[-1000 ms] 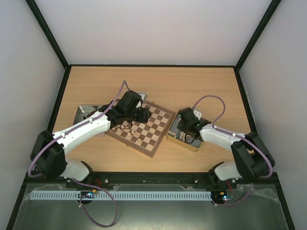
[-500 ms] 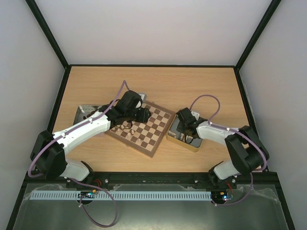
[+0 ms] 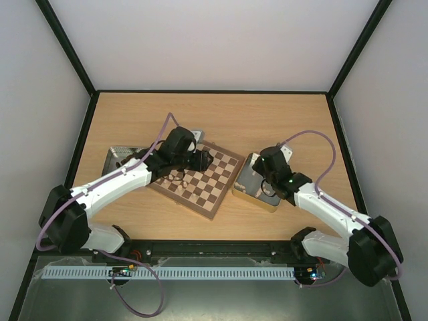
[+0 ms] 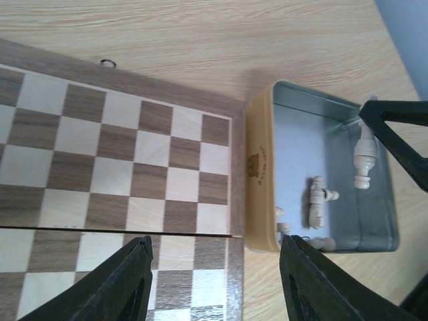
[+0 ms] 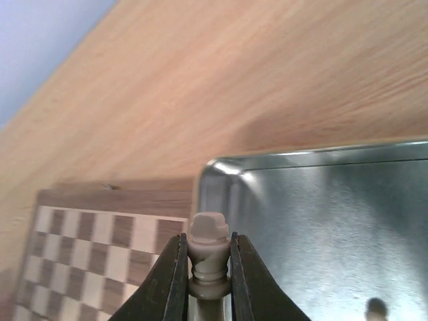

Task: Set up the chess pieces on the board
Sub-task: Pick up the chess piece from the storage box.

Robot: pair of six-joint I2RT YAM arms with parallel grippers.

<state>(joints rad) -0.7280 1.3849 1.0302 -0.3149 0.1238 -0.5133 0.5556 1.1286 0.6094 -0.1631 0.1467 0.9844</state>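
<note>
early: few chess pieces (image 3: 178, 177) on the board (image 3: 215, 182), several lying in the gold tin (image 4: 257, 167), right gripper (image 5: 209, 264) pinching one pale piece (image 5: 208, 231) over the tin, left gripper (image 4: 214, 251) wide open and empty over the board.

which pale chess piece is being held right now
The pale piece clamped in the right end effector over the gold tin; the others lie loose inside it.

Light wood-grain table (image 3: 221, 114), plain pale back wall (image 3: 214, 40), matching side walls (image 3: 33, 134), black corner posts (image 3: 67, 47), black rail (image 3: 214, 249) along near edge, white slotted strip (image 3: 167, 273) below, even soft light
</note>
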